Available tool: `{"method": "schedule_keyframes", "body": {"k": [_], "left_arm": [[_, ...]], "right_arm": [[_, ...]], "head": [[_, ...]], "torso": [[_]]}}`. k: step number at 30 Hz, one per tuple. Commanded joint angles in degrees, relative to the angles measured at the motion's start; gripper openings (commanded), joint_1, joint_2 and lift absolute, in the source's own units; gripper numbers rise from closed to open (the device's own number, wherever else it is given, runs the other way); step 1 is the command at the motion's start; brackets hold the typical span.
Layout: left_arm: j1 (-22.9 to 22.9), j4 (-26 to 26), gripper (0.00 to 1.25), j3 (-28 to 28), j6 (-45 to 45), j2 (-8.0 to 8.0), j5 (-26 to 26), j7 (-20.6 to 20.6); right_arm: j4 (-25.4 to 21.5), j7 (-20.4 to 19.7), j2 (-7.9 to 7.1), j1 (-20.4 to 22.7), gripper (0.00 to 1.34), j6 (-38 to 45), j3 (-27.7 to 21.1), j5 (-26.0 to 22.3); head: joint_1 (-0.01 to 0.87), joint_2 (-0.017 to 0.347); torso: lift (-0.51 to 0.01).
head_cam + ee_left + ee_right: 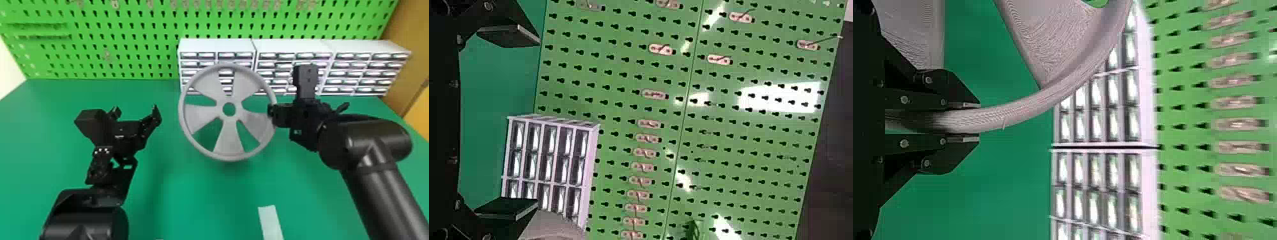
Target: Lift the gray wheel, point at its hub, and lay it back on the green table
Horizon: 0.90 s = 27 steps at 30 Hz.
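Evidently the right claw (973, 122) is pinching the gray wheel (228, 140); the right wrist view shows its rim between both fingers. The head view gives the wheel's face, apparently raised over the green table (159, 191). Left of it, the left claw (135, 112) is spread; pointing calls for moving right, toward the hub (229, 118).

Workshop — green pegboard (127, 51) with hooks (661, 49) — small-drawer cabinets (217, 47), green table (191, 198).
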Motion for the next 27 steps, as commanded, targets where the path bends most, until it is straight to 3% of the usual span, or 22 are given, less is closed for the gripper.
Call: {"method": "schedule_keyframes", "body": {"k": [1,10,18,20,27], "left_arm": [[0.1,0.0,1.10,0.1,0.0,0.00,0.0,0.0],[0.1,0.0,1.10,0.1,0.0,0.00,0.2,0.0],[0.3,0.0,1.10,0.0,0.0,0.00,0.2,0.0],[0.3,0.1,1.10,-0.1,0.0,0.00,0.1,0.0],[0.2,0.2,1.10,-0.8,0.0,0.00,0.3,0.0]], "right_arm": [[-1.5,0.3,-0.51,2.2,0.04,-8.0,0.5,0.6],[-3.8,1.8,-0.42,6.9,0.04,-24.9,0.6,5.4],[-3.7,2.0,0.90,10.6,0.04,-40.1,0.2,9.8],[-3.5,2.0,0.63,11.0,0.04,-43.5,0.7,10.6],[-2.5,1.9,0.54,11.5,0.04,-48.2,0.7,12.1]], "head": [[0.692,0.048],[0.692,0.048],[0.692,0.048],[0.692,0.048],[0.692,0.048]], "torso": [[-0.093],[-0.093],[-0.093],[-0.093],[-0.093]]}}
